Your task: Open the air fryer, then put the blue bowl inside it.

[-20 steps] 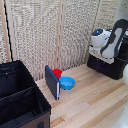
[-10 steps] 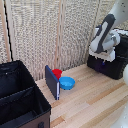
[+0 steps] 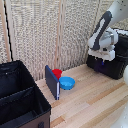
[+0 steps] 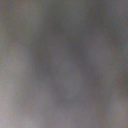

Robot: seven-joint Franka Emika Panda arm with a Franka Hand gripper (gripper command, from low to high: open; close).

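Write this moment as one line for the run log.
phase: at air fryer | gripper: at fryer front, jaws unclear | blue bowl: on table, untouched | wrist view: blurred

The robot arm [image 3: 106, 31] is big, white and round, with dark grey parts at its bends and a chunky white end.

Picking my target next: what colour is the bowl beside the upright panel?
Bright blue. The bowl shows best in the exterior view; the wrist view is only blur.
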